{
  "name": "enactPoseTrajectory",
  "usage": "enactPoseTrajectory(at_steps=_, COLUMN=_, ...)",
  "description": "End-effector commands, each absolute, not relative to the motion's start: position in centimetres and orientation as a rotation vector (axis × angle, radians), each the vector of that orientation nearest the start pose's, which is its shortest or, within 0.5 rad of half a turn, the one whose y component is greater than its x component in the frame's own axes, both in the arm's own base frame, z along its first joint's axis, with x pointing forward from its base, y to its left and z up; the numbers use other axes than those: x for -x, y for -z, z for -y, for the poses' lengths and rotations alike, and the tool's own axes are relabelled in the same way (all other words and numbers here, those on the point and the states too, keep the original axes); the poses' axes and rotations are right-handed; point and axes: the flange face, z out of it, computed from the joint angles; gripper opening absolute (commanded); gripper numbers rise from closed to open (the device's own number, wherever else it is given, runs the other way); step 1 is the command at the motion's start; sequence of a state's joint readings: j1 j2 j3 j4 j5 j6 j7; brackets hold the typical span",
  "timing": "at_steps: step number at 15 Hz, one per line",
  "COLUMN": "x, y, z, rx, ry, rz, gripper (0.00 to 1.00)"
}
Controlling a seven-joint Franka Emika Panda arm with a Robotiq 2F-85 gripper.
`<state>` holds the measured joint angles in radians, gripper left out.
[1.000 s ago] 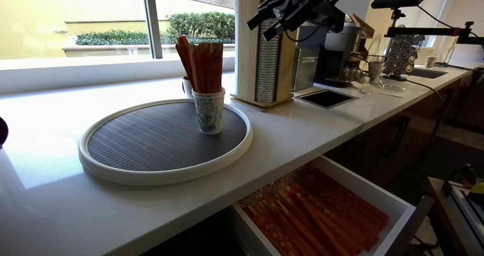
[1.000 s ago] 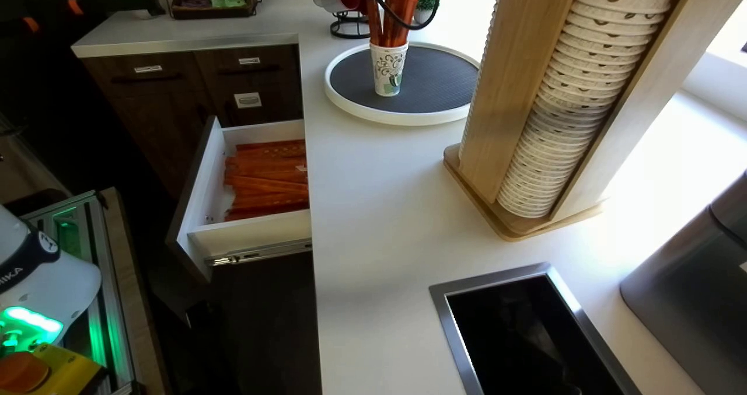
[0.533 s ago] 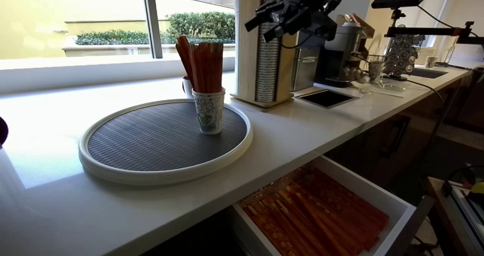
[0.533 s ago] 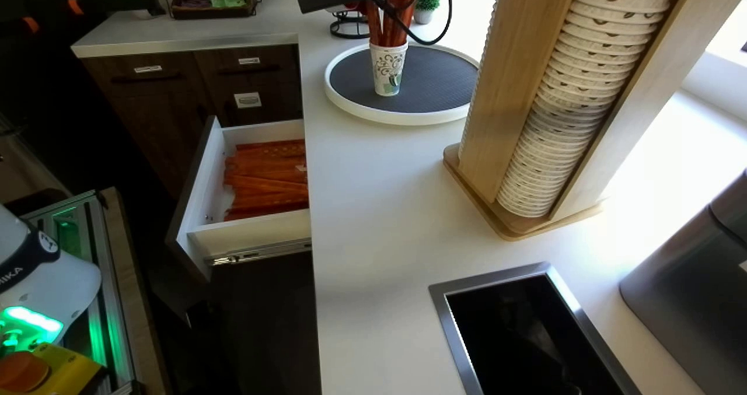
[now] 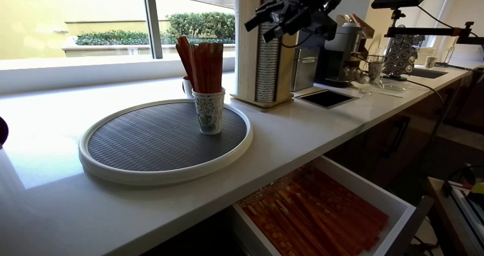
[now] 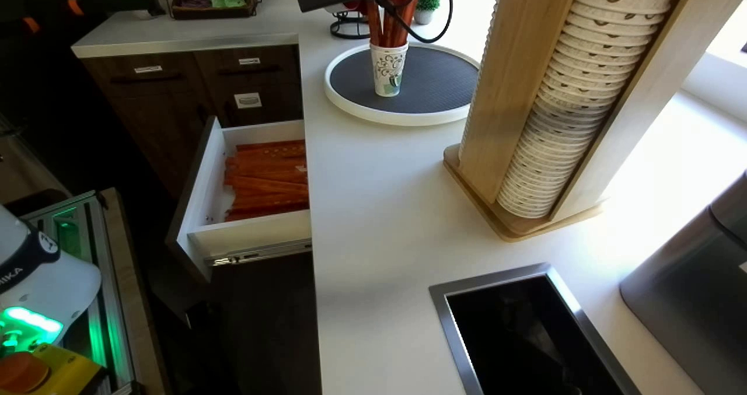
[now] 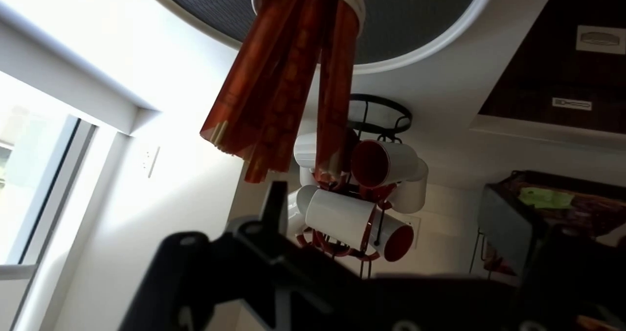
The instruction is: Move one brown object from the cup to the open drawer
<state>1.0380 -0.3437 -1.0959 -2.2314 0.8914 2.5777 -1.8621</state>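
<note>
The claw sits about as high as earlier, spread and empty; pinching several packed brown sticks could tip the cup toward the counter's front edge.

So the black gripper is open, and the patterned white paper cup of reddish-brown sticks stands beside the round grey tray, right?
Not beside: the cup stands on the tray, as both exterior views show. The gripper is indeed open.

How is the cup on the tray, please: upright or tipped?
Upright: both exterior views show the cup base-down on the tray, sticks rising.
</note>
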Motion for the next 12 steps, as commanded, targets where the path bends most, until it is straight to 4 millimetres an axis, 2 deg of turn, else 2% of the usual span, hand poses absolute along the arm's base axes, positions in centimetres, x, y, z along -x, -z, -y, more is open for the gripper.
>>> enactPoseTrajectory(at_steps=1, x=-53.5, y=-46.7, z=8.4, rx=2.13, ry=1.389, rz=1.33, gripper=1.0)
enactPoseTrajectory(at_steps=8, x=-54.4, y=-45.4, z=8.5, rx=1.949, ry=1.439, rz=1.367, gripper=1.0)
enactPoseTrajectory(at_steps=12, x=-55.2, y=-44.0, z=8.2, rx=1.959, ry=1.413, rz=1.366, gripper=1.0)
